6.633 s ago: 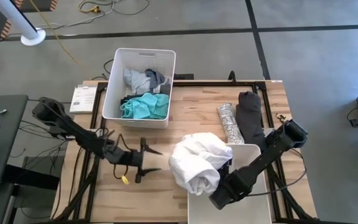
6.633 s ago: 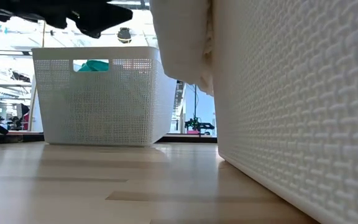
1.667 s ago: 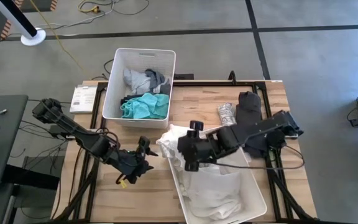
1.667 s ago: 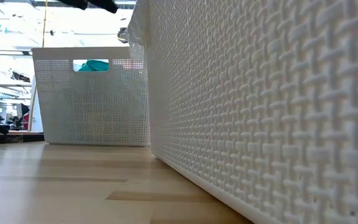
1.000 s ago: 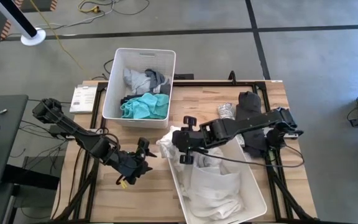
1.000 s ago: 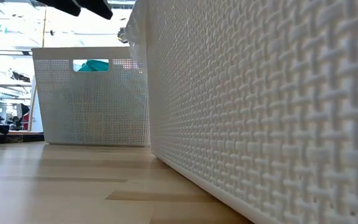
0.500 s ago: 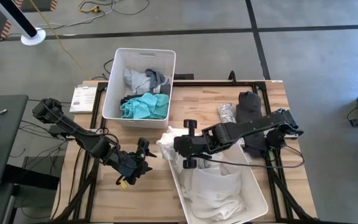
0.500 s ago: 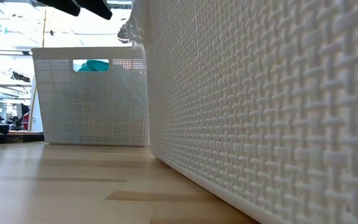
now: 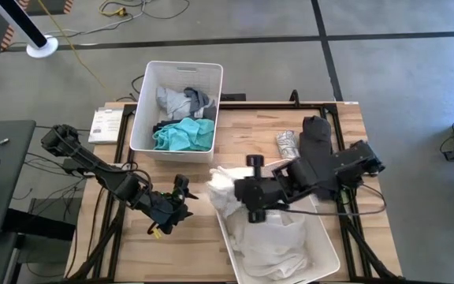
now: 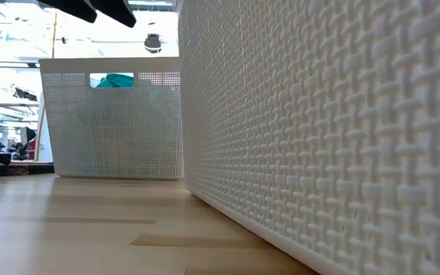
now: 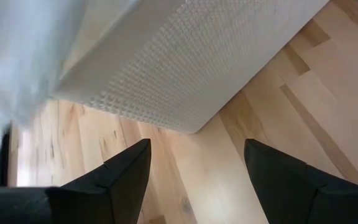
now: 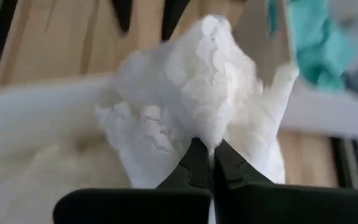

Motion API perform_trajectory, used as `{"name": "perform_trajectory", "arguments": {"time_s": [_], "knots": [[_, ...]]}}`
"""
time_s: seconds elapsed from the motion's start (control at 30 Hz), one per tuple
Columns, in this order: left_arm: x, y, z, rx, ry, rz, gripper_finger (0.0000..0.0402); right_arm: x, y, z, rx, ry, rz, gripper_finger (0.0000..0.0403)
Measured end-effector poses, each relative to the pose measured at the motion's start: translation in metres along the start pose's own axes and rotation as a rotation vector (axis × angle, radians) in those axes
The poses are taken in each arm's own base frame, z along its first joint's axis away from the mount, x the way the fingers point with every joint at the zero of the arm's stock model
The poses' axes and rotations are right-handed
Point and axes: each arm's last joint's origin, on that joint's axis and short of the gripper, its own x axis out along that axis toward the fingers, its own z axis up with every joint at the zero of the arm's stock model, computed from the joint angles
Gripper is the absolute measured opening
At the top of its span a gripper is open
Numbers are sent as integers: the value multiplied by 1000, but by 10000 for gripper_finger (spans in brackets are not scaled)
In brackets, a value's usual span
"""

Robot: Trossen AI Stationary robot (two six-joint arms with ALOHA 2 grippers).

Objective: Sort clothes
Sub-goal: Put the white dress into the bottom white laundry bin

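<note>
Keep right end effector (image 12: 205, 163) pinched shut on white garment (image 12: 197, 118), lift clear of bin (image 9: 321, 248) rim toward six o'clock; left end effector (image 9: 176, 207) open, empty.

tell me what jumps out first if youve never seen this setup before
The right gripper stands out first: it is shut on a bunched white garment at the far corner of the near white bin, over the middle of the table. Next comes the teal garment in the far bin. The left gripper hangs open over bare wood at the table's left.
</note>
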Motion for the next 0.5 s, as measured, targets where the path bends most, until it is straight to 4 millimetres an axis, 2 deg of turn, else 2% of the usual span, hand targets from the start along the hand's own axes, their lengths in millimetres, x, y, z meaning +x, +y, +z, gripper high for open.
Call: {"name": "perform_trajectory", "arguments": {"time_s": [0.3, 0.5], "knots": [[0, 0, 0, 4, 4, -1, 251, -33, 35, -31, 29, 219, 82, 3], [0, 0, 0, 2, -2, 0, 251, -29, 59, -42, 53, 305, 189, 3]]}}
